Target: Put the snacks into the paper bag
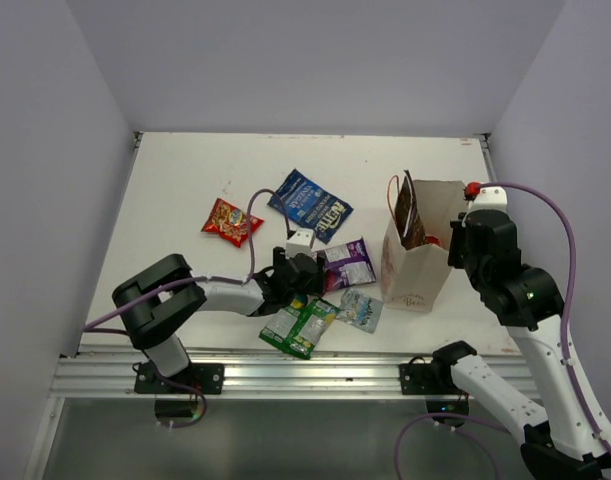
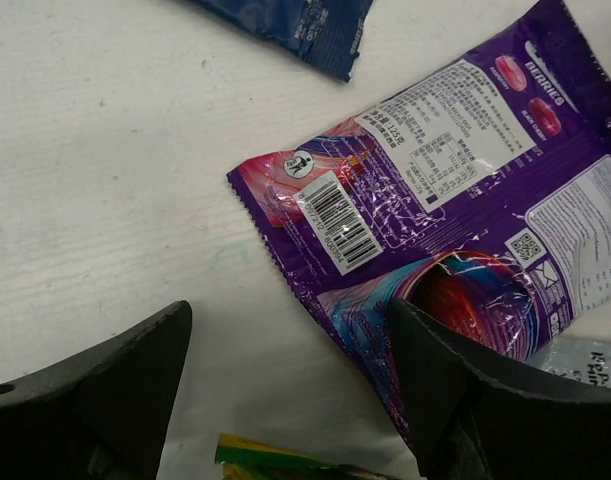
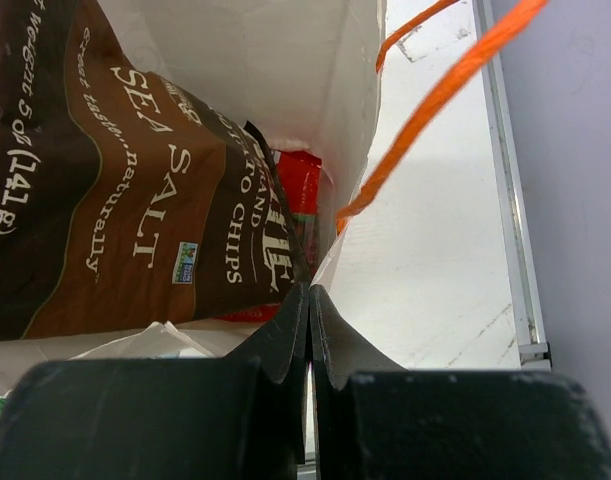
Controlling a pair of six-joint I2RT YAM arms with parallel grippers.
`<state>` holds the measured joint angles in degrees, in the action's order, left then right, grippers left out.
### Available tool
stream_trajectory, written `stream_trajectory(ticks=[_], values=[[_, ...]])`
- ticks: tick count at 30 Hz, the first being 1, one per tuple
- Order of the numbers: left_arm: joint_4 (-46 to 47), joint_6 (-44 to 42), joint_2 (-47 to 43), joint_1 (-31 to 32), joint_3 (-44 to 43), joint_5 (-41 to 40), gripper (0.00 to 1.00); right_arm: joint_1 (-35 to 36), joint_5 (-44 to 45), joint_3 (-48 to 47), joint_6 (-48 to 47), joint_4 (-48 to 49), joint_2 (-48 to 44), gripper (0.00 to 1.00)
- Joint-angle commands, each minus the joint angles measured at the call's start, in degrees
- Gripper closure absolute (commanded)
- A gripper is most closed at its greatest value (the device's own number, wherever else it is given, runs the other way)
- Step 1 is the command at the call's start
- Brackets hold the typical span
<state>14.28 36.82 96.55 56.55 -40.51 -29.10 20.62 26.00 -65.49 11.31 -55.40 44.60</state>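
Note:
The paper bag point(image 1: 415, 265) stands upright at the right, with a brown snack packet point(image 3: 135, 200) and a red one point(image 3: 300, 190) inside. My right gripper point(image 3: 310, 295) is shut on the bag's rim point(image 3: 380, 250), holding it from the right side point(image 1: 455, 240). My left gripper point(image 2: 288, 310) is open and low over the table. Its right finger point(image 2: 455, 380) lies over the purple packet point(image 2: 455, 190) and its left finger is on bare table. A green packet point(image 1: 300, 325), a silver-blue one point(image 1: 361, 309), a blue one point(image 1: 311, 205) and a red one point(image 1: 230, 221) lie loose.
The bag's orange string handles point(image 3: 435, 100) hang beside my right fingers. The green packet's corner point(image 2: 285, 465) shows just under my left gripper and the blue packet's edge point(image 2: 295, 25) lies ahead. Walls enclose the table on three sides.

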Motion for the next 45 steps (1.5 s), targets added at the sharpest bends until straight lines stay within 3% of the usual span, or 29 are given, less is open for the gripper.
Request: stream_trajectory(ticks=[1, 6, 8, 9, 14, 18, 22, 28, 36, 41, 45], values=[[11.1, 1.2, 2.0, -1.0, 1.8, 5.2, 0.17, 0.1, -0.1, 0.2, -0.2, 2.5, -0.1, 1.00], [20.1, 2.6, 3.9, -1.8, 4.0, 10.9, 0.24, 0.1, -0.8, 0.5, -0.3, 2.7, 0.0, 1.00], [20.1, 3.1, 6.1, -1.9, 3.2, 11.9, 0.42, 0.1, -1.1, 0.5, -0.4, 2.8, -0.1, 1.00], [20.6, 3.2, 6.8, -2.0, 2.5, 13.1, 0.56, 0.1, -1.1, 0.5, -0.4, 2.8, -0.3, 1.00], [21.2, 3.8, 9.4, -2.1, 1.6, 15.1, 1.00, 0.1, -1.8, 0.5, -0.5, 2.8, -0.5, 1.00], [20.6, 2.5, 5.9, -2.2, 1.7, 15.1, 1.00, 0.1, -2.2, 0.6, -0.6, 2.9, -0.6, 1.00], [15.6, -0.1, -5.2, -2.0, -1.8, 12.7, 1.00, 0.2, -2.4, 0.6, -0.6, 2.9, -0.4, 1.00], [5.9, -7.3, -14.2, -1.5, -19.5, 9.5, 1.00, 0.1, -2.6, 0.7, -0.6, 3.2, -0.4, 1.00], [8.7, -15.7, -11.0, 2.8, -40.5, 9.1, 1.00, 0.1, -3.3, 1.1, -0.8, 3.5, 0.0, 1.00], [12.7, -19.3, -6.1, 7.7, -48.1, 12.0, 1.00, 0.1, -3.8, 1.2, -0.8, 3.5, -0.4, 1.00], [9.2, -18.9, -1.1, 8.6, -52.3, 16.4, 1.00, 0.1, -3.7, 1.2, -0.7, 3.4, -0.5, 1.00]])
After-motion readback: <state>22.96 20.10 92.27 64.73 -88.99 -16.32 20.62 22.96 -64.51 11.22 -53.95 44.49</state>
